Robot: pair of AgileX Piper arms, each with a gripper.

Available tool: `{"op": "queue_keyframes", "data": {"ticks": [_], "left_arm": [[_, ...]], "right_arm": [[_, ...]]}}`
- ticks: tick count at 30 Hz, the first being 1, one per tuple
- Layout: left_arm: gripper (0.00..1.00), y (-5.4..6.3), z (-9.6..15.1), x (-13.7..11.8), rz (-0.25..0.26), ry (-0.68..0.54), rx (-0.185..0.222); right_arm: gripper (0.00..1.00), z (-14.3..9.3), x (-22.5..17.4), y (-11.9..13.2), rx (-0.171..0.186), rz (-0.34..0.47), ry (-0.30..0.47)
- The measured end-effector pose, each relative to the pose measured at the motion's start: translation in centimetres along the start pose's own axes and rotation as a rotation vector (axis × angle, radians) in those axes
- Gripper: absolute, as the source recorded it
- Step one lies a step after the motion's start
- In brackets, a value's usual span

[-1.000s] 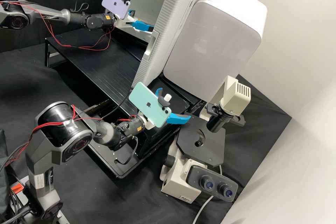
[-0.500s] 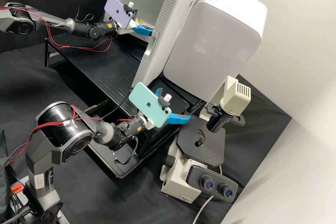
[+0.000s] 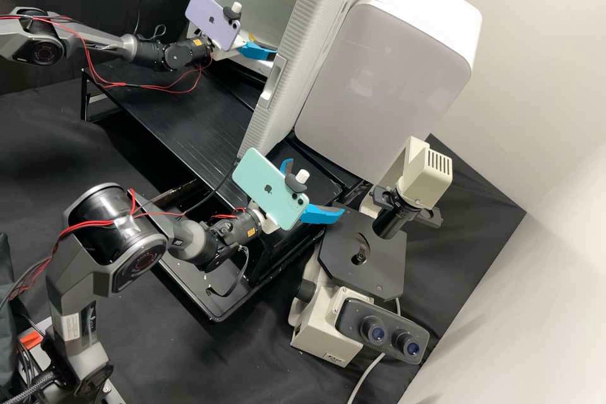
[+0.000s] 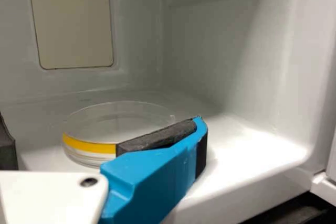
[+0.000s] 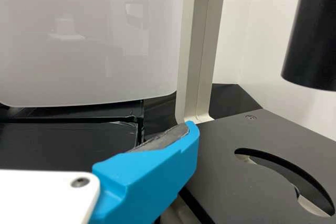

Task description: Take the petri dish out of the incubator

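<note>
Left end effector (image 4: 102, 140) spread inside incubator (image 4: 252, 77); petri dish (image 4: 118, 127) on its floor near front edge, touching one pad. Probably light, stiff, slippery, brittle: pinch sidewall gently.

Upper left of high view: left arm (image 3: 95, 41) stretched near-horizontal from the left edge toward upper centre, wrist in line with forearm, left gripper (image 3: 257, 50) pointing right and slightly down. Lower left: right arm (image 3: 113, 246), shoulder link upright, forearm rising rightward, right gripper (image 3: 323, 213) near frame centre, pointing right, roughly level.
</note>
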Motion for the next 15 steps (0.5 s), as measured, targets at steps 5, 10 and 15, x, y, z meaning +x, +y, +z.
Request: {"op": "queue_keyframes", "data": {"ticks": [5, 10, 15], "left_arm": [[1.0, -0.21, 0.0, 0.34, 0.002, 0.004, -0.007], [1.0, -0.31, 0.15, 0.61, 0.009, -0.009, -0.003], [1.0, -0.61, 0.46, 0.83, 0.011, -0.044, 0.0]], "right_arm": [[1.0, 0.0, 0.0, 0.0, 0.0, 0.0, 0.0], [1.0, 0.0, 0.0, 0.0, 0.0, 0.0, 0.0], [1.0, 0.0, 0.0, 0.0, 0.0, 0.0, 0.0]]}}
